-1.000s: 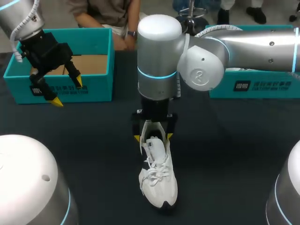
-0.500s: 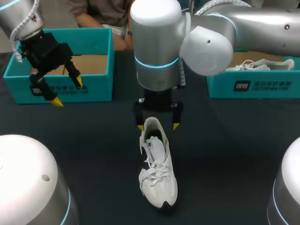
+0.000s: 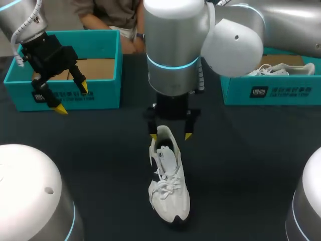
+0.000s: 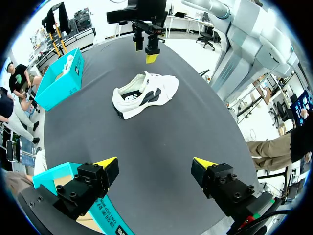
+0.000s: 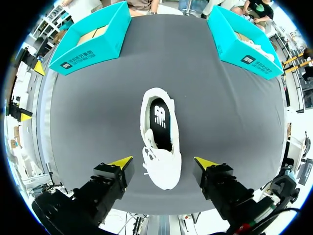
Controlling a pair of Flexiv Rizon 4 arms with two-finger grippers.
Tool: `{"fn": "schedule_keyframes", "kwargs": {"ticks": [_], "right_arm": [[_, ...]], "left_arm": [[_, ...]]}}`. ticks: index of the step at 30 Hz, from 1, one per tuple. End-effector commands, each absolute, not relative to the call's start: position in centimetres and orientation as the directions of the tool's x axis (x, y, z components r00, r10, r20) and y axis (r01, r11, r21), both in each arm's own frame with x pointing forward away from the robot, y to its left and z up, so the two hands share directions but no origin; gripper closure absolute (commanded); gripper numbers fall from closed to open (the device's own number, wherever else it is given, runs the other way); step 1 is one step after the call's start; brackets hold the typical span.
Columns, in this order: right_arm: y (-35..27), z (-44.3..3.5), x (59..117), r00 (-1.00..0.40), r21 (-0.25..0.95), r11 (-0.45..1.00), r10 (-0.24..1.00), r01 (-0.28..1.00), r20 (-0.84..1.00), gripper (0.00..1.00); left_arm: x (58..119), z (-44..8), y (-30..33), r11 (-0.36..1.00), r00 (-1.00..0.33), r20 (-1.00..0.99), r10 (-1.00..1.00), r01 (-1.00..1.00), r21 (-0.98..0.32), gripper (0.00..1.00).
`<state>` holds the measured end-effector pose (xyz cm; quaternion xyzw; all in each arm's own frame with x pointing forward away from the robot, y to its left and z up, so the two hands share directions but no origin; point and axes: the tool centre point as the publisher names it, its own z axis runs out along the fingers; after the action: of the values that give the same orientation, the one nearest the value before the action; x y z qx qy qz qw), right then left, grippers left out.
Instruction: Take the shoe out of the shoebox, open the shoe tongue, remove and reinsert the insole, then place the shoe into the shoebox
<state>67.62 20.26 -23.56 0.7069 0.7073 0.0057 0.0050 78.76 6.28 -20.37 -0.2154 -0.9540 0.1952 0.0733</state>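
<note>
A white shoe lies on the dark table, toe toward the near edge, heel under my right gripper. That gripper hangs just above the heel, open, touching nothing. In the right wrist view the shoe shows its dark insole inside, and the fingers of the right gripper stand apart above the toe end. My left gripper hovers open at the front wall of the left teal shoebox. In the left wrist view the left gripper is empty, and the shoe lies far ahead of it.
A second teal shoebox at the back right holds another white shoe. Dark bare tabletop lies either side of the shoe. The left box shows a brown cardboard floor.
My right gripper has lifted off the shoe's heel and drawn back a little toward the far side, its fingers slightly narrower. The shoe and left arm have not moved.
</note>
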Motion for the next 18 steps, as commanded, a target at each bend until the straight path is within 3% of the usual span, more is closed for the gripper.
{"fn": "schedule_keyframes", "kwargs": {"ticks": [1, 6, 8, 18], "right_arm": [[20.03, -24.1, 66.92, 0.004, 0.008, -0.004, 1.0, 1.0, 0.02, 0.6], [20.34, -24.46, 66.26, 0.003, -0.01, -0.003, 1.0, 1.0, 0.029, 0.77], [20.42, -24.58, 66.12, 0.002, -0.013, -0.002, 0.999, 1.0, 0.034, 1.0], [20.42, -24.86, 65.96, 0.004, -0.018, -0.003, 0.999, 1.0, 0.045, 1.0]], "left_arm": [[78.75, -20.41, 6.31, 0.832, -0.896, 0.056, 0.44, 0.383, -0.402, 0.0], [78.75, -20.41, 6.31, 0.832, -0.896, 0.056, 0.44, 0.383, -0.402, 0.0], [78.75, -20.41, 6.31, 0.832, -0.896, 0.056, 0.44, 0.383, -0.402, 0.0], [78.75, -20.41, 6.31, 0.832, -0.896, 0.056, 0.44, 0.383, -0.402, 0.0]]}}
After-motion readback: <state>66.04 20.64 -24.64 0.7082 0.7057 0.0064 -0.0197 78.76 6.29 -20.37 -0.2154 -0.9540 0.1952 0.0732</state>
